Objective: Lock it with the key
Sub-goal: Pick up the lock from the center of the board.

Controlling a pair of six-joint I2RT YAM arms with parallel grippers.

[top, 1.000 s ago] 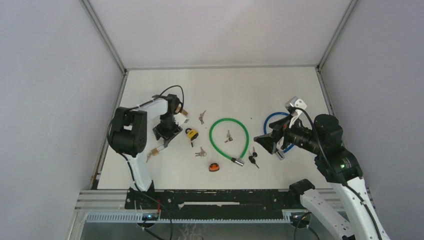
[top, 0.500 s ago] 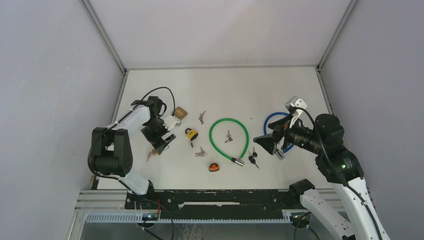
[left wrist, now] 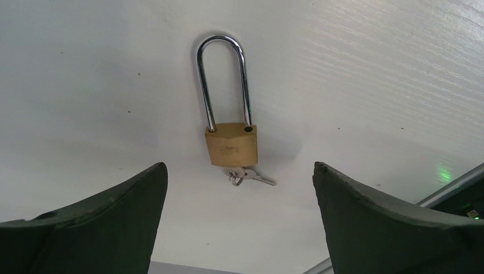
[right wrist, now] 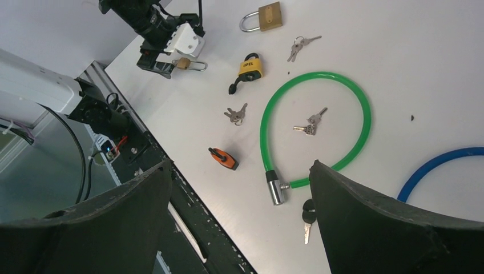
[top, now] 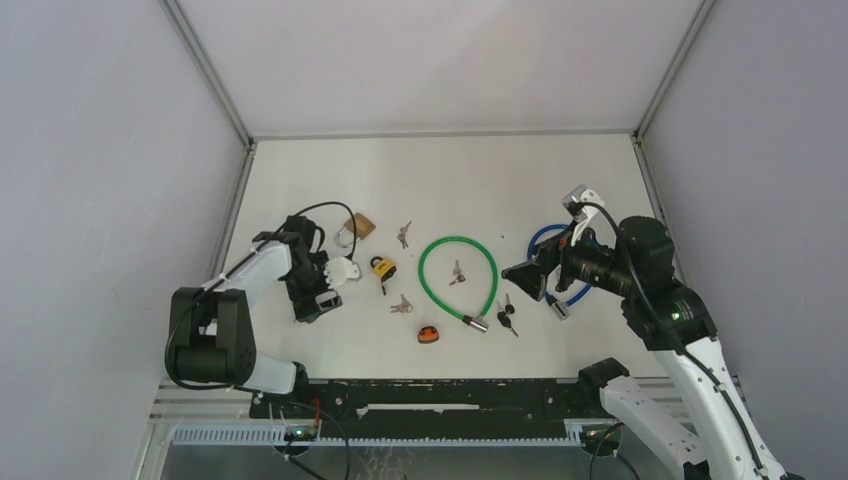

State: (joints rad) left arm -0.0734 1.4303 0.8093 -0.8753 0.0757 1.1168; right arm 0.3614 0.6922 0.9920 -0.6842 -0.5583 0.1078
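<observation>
The brass padlock (left wrist: 231,145) lies flat on the white table (top: 450,170) at its near-left side, and we see it squarely between the left gripper's (top: 318,295) fingers, which stand wide apart with nothing in them. Its long steel shackle (left wrist: 221,43) points away from the wrist camera, both legs meeting the body, and a small key (left wrist: 255,178) sticks out from the bottom. There is a faint stamp on the brass face, but we cannot read it. Moving outward, we pick up a yellow padlock (right wrist: 250,65) with a short dark word on its label, too small for us to make out, and a second brass padlock (right wrist: 268,16) farther back. Loose key bunches (right wrist: 236,114) lie near the green cable lock (top: 458,278), with an orange lock (top: 428,334) nearer us. Over on the right, the right gripper (top: 538,285) hangs above the table beside the blue cable lock (top: 545,240), fingers spread and holding nothing.
</observation>
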